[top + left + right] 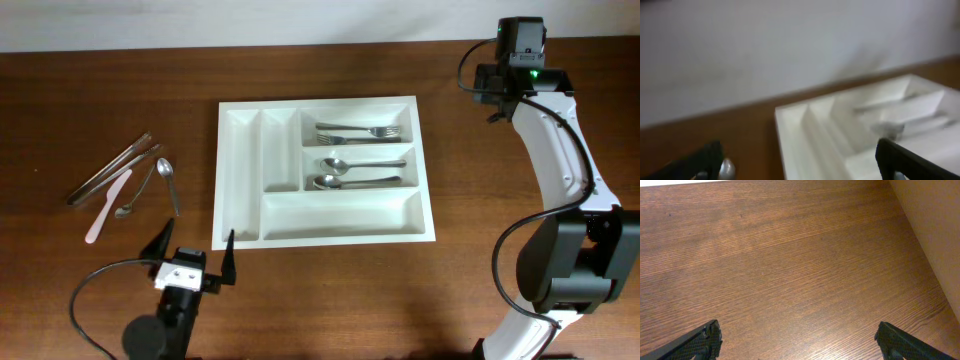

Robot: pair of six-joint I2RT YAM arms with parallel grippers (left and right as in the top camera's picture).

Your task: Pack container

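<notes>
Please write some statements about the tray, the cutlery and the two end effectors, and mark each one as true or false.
1. Forks lie in the top right compartment of the tray, seen from overhead. True.
2. The long bottom compartment holds a knife. False: it is empty.
3. Tongs lie on the table, left of the tray. True.
4. The left end effector grips a spoon. False: it is open and holds nothing.
5. The right end effector is above the tray. False: it is open over bare table.
</notes>
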